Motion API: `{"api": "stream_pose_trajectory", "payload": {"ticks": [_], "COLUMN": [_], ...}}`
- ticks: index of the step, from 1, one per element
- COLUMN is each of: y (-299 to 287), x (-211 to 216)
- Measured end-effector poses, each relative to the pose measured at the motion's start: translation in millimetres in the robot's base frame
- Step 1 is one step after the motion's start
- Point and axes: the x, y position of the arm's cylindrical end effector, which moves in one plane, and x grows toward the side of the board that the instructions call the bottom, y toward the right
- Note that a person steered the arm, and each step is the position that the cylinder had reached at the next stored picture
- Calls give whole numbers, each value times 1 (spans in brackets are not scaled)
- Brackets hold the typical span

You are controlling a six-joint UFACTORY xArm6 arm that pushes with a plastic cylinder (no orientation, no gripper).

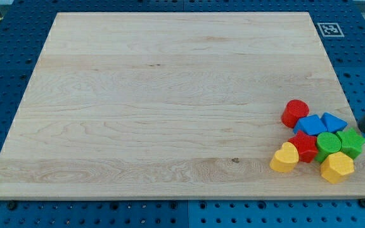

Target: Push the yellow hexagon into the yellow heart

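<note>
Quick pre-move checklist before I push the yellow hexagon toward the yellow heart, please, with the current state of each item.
1. My tip visible: ok, at the view's right, beside the green blocks.
2. Yellow hexagon located: ok, near the board's bottom edge.
3. Yellow heart located: ok, left of the hexagon.
4. Straight path between them: not ok, the red star and green cylinder crowd it.
5. Tip behind the hexagon: not ok.
6. Hexagon touching the heart: not ok, apart.

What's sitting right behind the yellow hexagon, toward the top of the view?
Behind the yellow hexagon sit a green cylinder and a green star, crowded close. Their lower edges are covered by it. My tip is beyond them.
</note>
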Motion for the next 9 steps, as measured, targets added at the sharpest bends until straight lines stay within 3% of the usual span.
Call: {"api": "stream_pose_trajectory", "payload": {"ticks": [3,4,6,9], "y": [0,-3,-45,-82], "x": [56,57,76,55]}}
